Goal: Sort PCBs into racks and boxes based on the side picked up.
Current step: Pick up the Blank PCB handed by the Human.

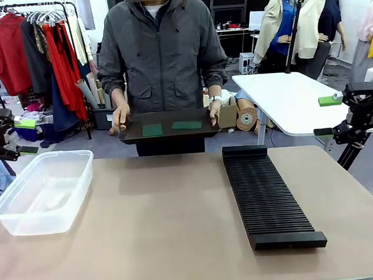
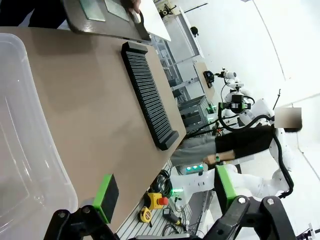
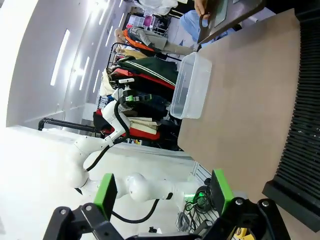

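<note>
**Now: wait for tray [image 1: 170,137]**

Left gripper [image 1: 25,137] at 9 o'clock, right gripper [image 1: 327,116] at 3, jaws apart, empty. Two boards [image 1: 152,130] lie on tray held by person [image 1: 161,58] at 12. Wait till it's down, then pinch one edge.

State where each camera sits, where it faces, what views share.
Front: between the arms, facing across the table at the person holding a tray; left gripper and right gripper at the edges.
Left wrist: on the left arm, looking past its open gripper, over tub toward rack.
Right wrist: on the right arm, past its open gripper, over rack toward tub.
Shared: tub and rack.
</note>
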Tool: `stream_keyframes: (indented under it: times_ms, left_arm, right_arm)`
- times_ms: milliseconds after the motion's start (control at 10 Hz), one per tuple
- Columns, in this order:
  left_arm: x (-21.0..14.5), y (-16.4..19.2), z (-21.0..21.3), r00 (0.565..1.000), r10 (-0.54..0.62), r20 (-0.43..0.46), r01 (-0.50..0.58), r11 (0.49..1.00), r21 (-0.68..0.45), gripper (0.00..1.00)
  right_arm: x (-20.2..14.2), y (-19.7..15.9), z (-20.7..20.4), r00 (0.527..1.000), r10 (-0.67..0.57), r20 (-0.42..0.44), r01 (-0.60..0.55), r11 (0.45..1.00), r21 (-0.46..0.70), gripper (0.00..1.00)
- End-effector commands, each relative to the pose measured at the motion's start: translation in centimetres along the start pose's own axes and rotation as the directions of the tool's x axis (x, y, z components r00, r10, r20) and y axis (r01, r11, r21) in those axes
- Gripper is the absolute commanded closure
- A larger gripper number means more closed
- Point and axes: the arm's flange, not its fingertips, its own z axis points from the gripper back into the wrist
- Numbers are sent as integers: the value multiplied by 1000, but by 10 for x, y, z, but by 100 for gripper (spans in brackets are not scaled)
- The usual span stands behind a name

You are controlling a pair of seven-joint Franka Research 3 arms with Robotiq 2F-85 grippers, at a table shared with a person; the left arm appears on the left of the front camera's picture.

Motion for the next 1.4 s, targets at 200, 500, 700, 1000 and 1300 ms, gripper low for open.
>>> stream_keyframes:
  times_ms: [200,500,700,1000,1300]
  left_arm:
    - [0,-2,1,1000,-1,-1,1,1000,-6,0]
    - [0,-2,1,1000,-1,-1,1,1000,-6,0]
    - [0,-2,1,1000,-1,-1,1,1000,-6,0]
    - [0,-2,1,1000,-1,-1,1,1000,-6,0]
    - [0,-2,1,1000,-1,-1,1,1000,-6,0]
  right_arm:
    - [1,3,-1,1000,-17,4,17,1000,-1,0]
    - [1,3,-1,1000,-17,4,17,1000,-1,0]
    - [1,3,-1,1000,-17,4,17,1000,-1,0]
    - [1,3,-1,1000,-17,4,17,1000,-1,0]
    - [1,3,-1,1000,-17,4,17,1000,-1,0]
